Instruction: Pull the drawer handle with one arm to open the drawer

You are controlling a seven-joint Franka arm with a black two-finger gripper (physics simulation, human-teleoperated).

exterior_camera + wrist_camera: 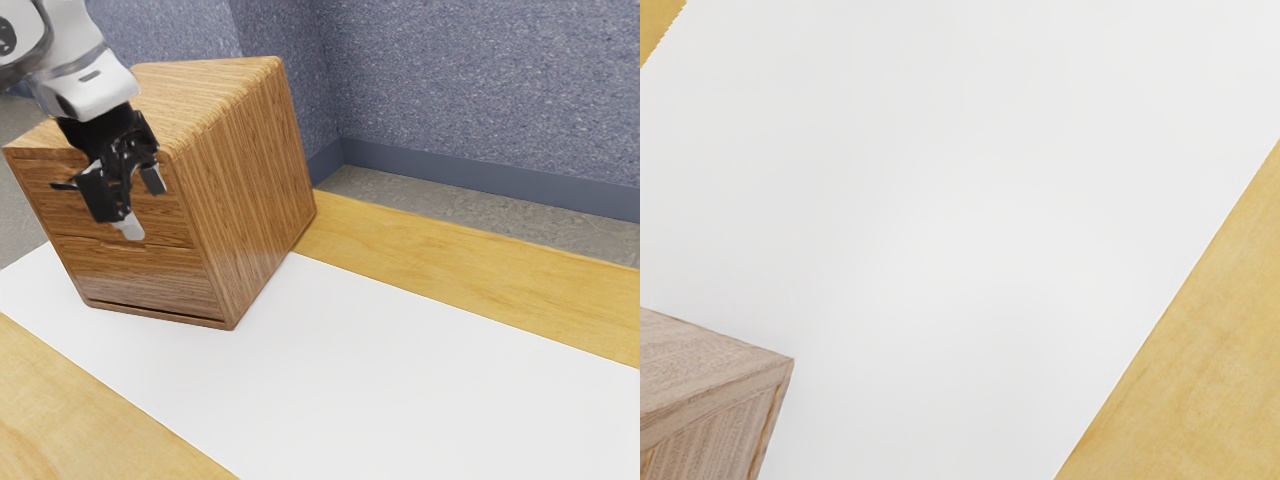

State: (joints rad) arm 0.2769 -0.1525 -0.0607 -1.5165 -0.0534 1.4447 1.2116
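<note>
1. Exterior view: here's my pincer (pixel 141 204), hanging black off the white arm (pixel 75 75), right up against the front of the cabinet (pixel 240 150).
2. My fingers (pixel 153 180) are spread apart with a clear gap between them, so the pincer is open. Nothing is clamped.
3. The top drawer (pixel 55 210) sits directly behind my pincer. Its front lies flush with the cabinet face, so it's closed.
4. The handle (pixel 66 185) is a thin dark sliver poking out just beside my pincer, on that same drawer front. I can't tell whether I'm touching it.
5. Below my pincer is the lower drawer (pixel 140 275), also flush.
6. The cabinet stands on a white mat (pixel 350 370), which spreads well away from my pincer across the table (pixel 500 280).
7. Beyond the table there's grey floor (pixel 480 205) and a blue-grey wall (pixel 450 80).
8. Wrist view: the mat (pixel 940 200) stretches out beneath my hand, bare and white.
9. A pale wooden corner (pixel 700 400) juts in close under my hand, its grain showing on two faces.
10. Farther off, past the mat's edge, runs a strip of yellow table (pixel 1200 380).
</note>
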